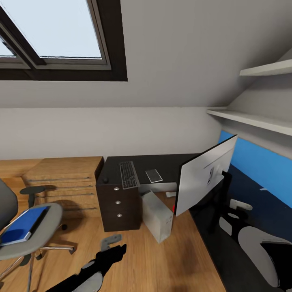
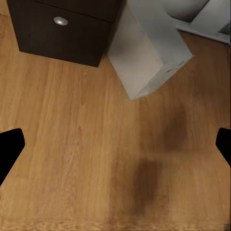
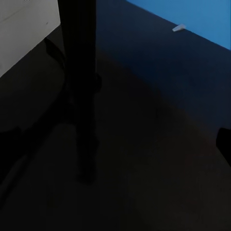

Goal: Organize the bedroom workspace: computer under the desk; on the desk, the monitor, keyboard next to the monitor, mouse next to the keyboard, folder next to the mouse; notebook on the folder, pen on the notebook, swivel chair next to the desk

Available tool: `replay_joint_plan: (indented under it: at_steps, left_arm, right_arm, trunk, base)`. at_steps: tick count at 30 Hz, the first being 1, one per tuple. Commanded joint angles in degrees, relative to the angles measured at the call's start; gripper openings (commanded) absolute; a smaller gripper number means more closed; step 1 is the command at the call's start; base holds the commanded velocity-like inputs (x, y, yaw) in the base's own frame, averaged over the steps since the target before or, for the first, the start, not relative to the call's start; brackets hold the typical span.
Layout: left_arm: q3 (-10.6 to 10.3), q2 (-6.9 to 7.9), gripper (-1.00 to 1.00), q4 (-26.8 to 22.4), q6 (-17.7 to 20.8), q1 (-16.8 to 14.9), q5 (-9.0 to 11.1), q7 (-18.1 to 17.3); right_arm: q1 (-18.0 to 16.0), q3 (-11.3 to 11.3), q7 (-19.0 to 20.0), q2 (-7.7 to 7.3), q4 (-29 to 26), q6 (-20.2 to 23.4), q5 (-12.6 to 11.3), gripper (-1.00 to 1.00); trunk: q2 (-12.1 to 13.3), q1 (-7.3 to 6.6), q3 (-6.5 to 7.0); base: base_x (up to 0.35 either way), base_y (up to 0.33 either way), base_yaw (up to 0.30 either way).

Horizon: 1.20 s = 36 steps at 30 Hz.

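The black desk runs along the wall and turns down the right side. On it lie the keyboard, a small dark mouse to its left, and a flat light-grey item, perhaps the notebook. The monitor stands on the desk with its silver back toward me. The computer stands askew on the floor beside the drawers. The blue folder lies on the swivel chair. My left gripper hangs open over bare floor. My right gripper is open by the monitor stand. I cannot make out the pen.
A wooden chest with bar handles stands left of the desk. Two white shelves jut from the right wall above a blue panel. A sloped ceiling with a skylight is overhead. Wood floor lies between chair and desk.
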Motion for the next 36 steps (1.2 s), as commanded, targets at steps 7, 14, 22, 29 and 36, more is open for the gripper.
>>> replay_joint_plan:
  at_steps: [7,14,22,29,36]
  left_arm:
    - [8.7,0.61,1.0,-16.67,11.83,-0.08,0.36,14.16]
    - [9.4,0.99,1.0,-19.19,15.04,-0.08,1.09,15.89]
    - [5.85,2.84,1.0,-19.28,15.34,-0.08,1.14,16.41]
    - [5.37,3.26,1.0,-19.29,15.36,-0.08,1.1,16.56]
    - [5.37,3.36,1.0,-19.34,15.36,-0.08,1.02,16.57]
  right_arm:
    - [-0.06,0.3,0.04,-0.03,0.18,-3.77,-0.37,1.0]
    - [0.89,0.31,0.12,-0.03,0.59,-10.97,-0.12,1.0]
    - [3.11,0.31,1.47,-0.1,0.72,-16.77,3.03,1.0]
    - [3.43,0.24,8.3,-0.72,0.83,-17.1,3.77,1.0]
    - [3.45,0.03,21.57,-3.77,1.84,-16.98,3.04,1.0]
  trunk:
    - [-2.91,1.56,-1.37]
    - [-5.71,3.1,-2.62]
    - [-8.92,4.86,-4.06]
    - [-11.73,6.4,-5.32]
    - [-14.54,7.93,-6.57]
  base:
    - [0.0,0.0,0.0]
    - [0.0,0.0,0.0]
    - [0.0,0.0,0.0]
    - [0.0,0.0,0.0]
    - [0.0,0.0,0.0]
